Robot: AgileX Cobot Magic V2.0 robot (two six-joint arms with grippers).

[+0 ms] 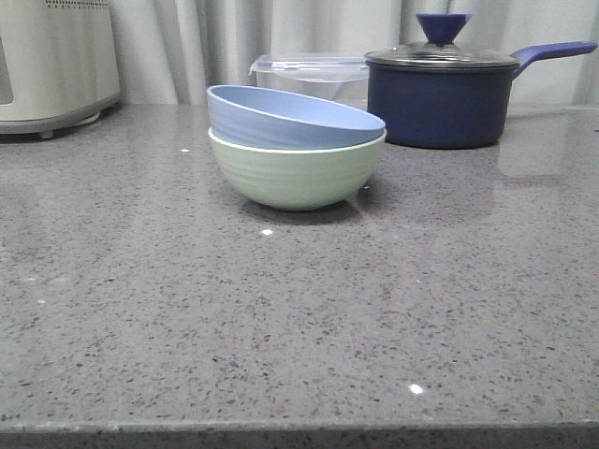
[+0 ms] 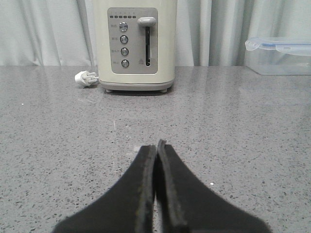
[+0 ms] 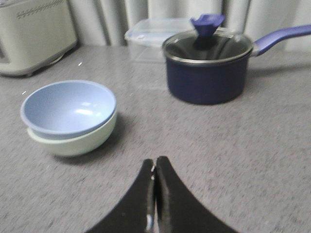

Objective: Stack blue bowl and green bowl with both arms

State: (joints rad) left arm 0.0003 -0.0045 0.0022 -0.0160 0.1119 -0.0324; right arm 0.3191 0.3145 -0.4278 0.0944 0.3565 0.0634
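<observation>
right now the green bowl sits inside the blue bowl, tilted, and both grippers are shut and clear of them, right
Not quite: the order is reversed. The blue bowl sits tilted inside the green bowl, as the front view shows. The rest holds: the left gripper and right gripper are shut and clear of the bowls.

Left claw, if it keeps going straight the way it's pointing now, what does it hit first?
Probably the cream toaster. The shut left claw points across bare grey countertop toward its front, though depth is hard to judge.
</observation>
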